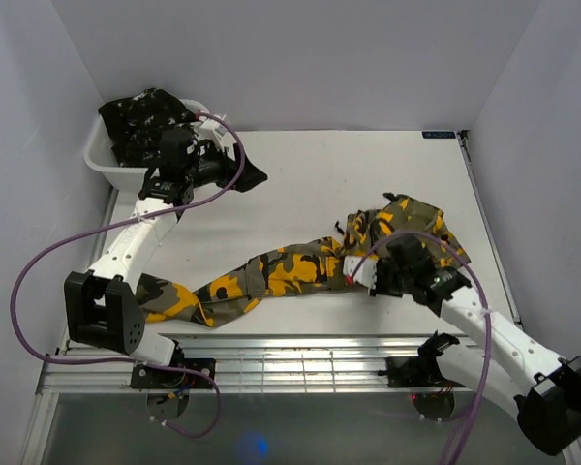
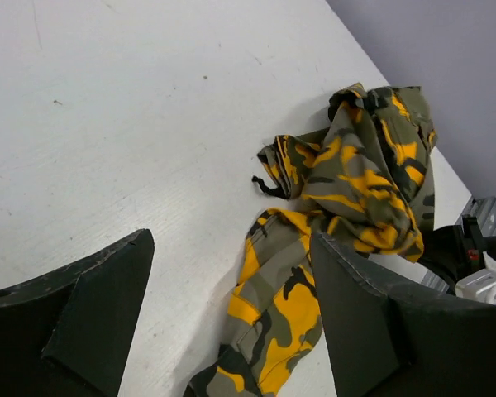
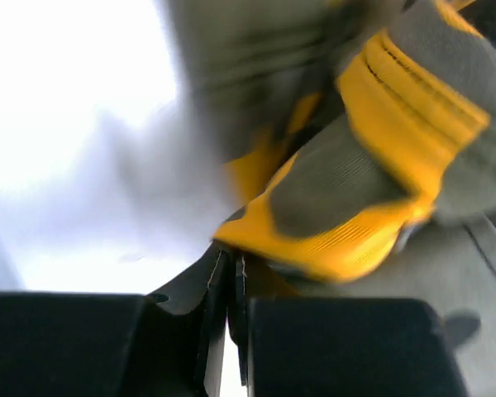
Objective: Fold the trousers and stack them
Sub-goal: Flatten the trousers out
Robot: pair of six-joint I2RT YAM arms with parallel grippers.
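Our right gripper (image 3: 231,273), fingers pressed together, appears to pinch a fold of the olive-grey cloth camouflage trousers with orange-yellow patches (image 1: 271,271), sprawled across the white table (image 1: 300,184) from near-left to a bunched heap at right. Our left gripper (image 2: 230,240) hangs spread and empty by the white plastic tub (image 1: 102,160) of black flecked trousers (image 1: 140,116). We judge the legs need drawing out flat and straight before any fold.

a lab: plain grey walls (image 1: 300,58), white table (image 1: 349,184).
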